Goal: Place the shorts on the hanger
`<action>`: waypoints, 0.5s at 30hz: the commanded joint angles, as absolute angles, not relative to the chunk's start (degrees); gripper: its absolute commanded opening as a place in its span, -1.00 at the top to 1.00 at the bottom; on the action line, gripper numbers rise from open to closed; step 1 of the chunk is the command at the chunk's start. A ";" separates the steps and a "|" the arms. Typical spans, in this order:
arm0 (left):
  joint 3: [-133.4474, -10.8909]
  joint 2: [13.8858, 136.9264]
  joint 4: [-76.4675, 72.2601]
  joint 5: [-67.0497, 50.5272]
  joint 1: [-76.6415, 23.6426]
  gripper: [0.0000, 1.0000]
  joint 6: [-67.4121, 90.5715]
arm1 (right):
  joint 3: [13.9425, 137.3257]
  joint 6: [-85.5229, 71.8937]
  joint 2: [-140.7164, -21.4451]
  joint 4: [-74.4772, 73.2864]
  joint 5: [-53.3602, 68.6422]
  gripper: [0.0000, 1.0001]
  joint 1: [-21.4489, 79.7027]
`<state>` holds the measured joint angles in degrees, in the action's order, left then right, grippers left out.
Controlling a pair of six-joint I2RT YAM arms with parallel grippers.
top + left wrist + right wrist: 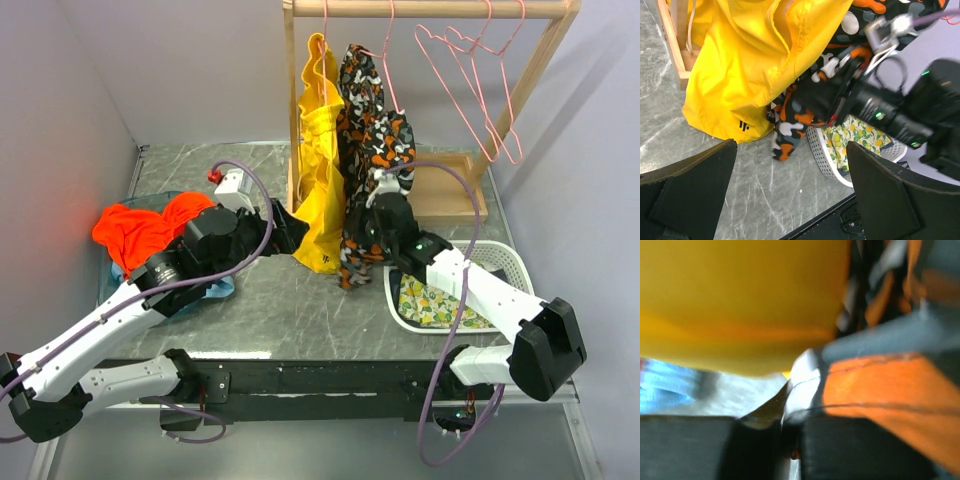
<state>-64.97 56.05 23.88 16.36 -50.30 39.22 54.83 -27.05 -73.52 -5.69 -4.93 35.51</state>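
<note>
- One pinch: right gripper [378, 208] narrow on the shorts [365, 110] just ahead; pull down gently, clear of yellow garment [320, 150] alongside.
- Left gripper [790, 195] wide, holding nothing.

Blurred close-up: jaws pinch shorts [875, 390] fabric; yellow garment [740, 300] fills upper left.

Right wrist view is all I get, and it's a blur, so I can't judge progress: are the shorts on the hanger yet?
Observer: Yes. From above, the shorts are draped on a pink hanger hooked over the wooden rail.
Operator: What's the yellow filling my picture?
Observer: A yellow garment hanging on the same rail, left of the shorts and against them.
Operator: And the other arm?
Observer: The left arm reaches toward the yellow garment's hem, jaws wide open, holding nothing.
</note>
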 commanded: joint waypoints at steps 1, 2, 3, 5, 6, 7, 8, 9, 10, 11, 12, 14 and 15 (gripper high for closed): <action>-63.99 55.02 22.94 15.65 -50.01 -0.93 39.73 | 50.03 -27.42 -69.71 -2.55 -6.41 0.42 35.68; -63.72 55.02 22.94 15.56 -49.92 -0.93 39.90 | 49.40 -27.25 -68.91 -2.90 -6.50 0.13 35.68; -63.20 55.11 23.03 15.64 -49.92 -0.93 40.25 | 48.87 -27.16 -67.17 -3.94 -6.68 0.01 35.68; -62.67 55.37 23.11 15.64 -49.92 -0.93 40.43 | 47.47 -27.16 -65.05 -5.09 -5.63 -0.26 35.77; -62.14 55.55 23.20 15.82 -50.01 -0.93 40.95 | 47.03 -27.25 -62.60 -5.97 -4.93 -0.36 35.95; -61.79 55.37 23.12 15.82 -49.92 -0.93 41.04 | 46.33 -27.25 -61.10 -6.67 -4.57 -0.46 36.03; -61.44 55.37 22.85 15.65 -49.92 -0.93 41.13 | 46.06 -27.33 -59.69 -7.64 -4.57 -0.64 36.73; -60.74 55.28 22.85 15.38 -49.92 -0.93 41.31 | 45.88 -27.16 -56.63 -9.39 -5.01 -0.71 37.17; -60.30 55.20 22.68 15.38 -49.83 -0.93 41.48 | 45.62 -27.25 -55.04 -10.36 -4.92 -0.78 37.53; -60.03 55.20 22.68 15.21 -49.75 -0.93 41.66 | 45.35 -27.59 -53.45 -11.15 -4.83 -0.87 37.79; -59.42 55.37 22.68 14.86 -49.75 -0.93 41.92 | 45.00 -27.77 -50.31 -12.38 -4.22 -0.91 38.49; -58.98 55.81 22.94 14.33 -49.83 -0.93 42.19 | 43.16 -28.73 -47.13 -13.35 -3.96 -1.00 39.20; -58.45 56.42 23.46 14.15 -49.83 -0.93 42.54 | 42.20 -29.09 -43.98 -13.62 -3.78 -1.00 39.90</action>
<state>-59.53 55.88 23.97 15.94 -50.04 41.12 44.95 -27.75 -51.64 -10.66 -4.78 38.04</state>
